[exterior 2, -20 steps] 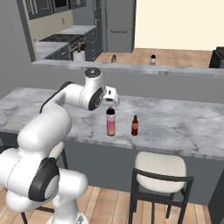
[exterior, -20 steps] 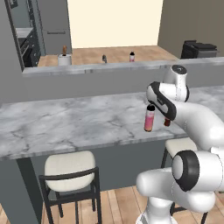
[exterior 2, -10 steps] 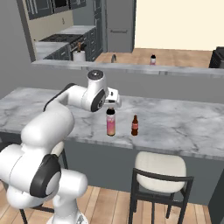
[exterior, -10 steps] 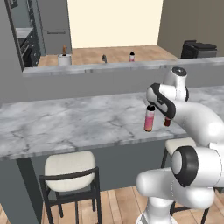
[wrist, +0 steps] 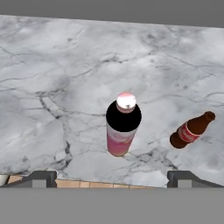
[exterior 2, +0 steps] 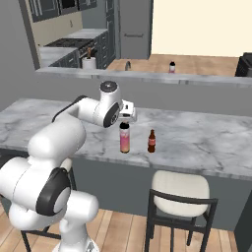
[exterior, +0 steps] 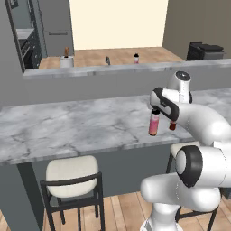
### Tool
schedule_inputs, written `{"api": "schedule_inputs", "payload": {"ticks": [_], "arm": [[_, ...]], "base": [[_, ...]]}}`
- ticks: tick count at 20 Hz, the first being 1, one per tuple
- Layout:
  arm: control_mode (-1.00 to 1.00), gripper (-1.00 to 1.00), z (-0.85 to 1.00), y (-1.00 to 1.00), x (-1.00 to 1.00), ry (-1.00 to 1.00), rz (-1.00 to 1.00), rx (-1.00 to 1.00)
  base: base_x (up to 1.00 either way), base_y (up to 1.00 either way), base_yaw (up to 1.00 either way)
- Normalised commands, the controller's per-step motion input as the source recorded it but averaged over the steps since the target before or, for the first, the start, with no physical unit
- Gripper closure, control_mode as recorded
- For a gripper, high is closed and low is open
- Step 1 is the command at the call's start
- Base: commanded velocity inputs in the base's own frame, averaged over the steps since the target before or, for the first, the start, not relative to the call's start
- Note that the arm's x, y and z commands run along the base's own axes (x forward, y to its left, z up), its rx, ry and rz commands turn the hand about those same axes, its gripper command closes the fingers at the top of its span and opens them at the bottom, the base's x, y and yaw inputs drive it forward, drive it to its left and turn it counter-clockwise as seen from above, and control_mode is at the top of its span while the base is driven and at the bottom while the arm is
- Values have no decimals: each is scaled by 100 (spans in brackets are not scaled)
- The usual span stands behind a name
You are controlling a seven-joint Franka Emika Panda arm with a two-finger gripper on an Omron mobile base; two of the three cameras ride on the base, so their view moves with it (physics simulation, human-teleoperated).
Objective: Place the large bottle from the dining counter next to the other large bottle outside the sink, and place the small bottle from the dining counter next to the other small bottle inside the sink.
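From the left base view, nothing was moved yet: the large bottle [exterior: 154, 122] stood near the counter's [exterior: 67, 126] front edge. In the right base view, the small bottle [exterior 2: 151, 141] stood just beside it. The hand view showed the fingers [wrist: 112, 178] spread wide, empty, poised above the large bottle.

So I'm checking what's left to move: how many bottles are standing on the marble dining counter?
2. The large pink bottle stands below the open gripper; the small brown bottle stands just beside it on the dining counter. The arm may hide more.
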Motion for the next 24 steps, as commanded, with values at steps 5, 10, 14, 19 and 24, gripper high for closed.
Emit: {"api": "schedule_inputs", "payload": {"ticks": [5,10,14,19,24], "arm": [[-100,-100,-10,0,6,-1,0,0],[-100,-100,-9,0,9,0,0,0],[-100,-100,-2,0,8,0,0,0],[-100,-100,-2,0,10,0,0,0],[-100,-100,-6,0,19,0,0,0]], "base": [[0,0,0],[0,0,0],[0,0,0],[0,0,0],[0,0,0]]}}
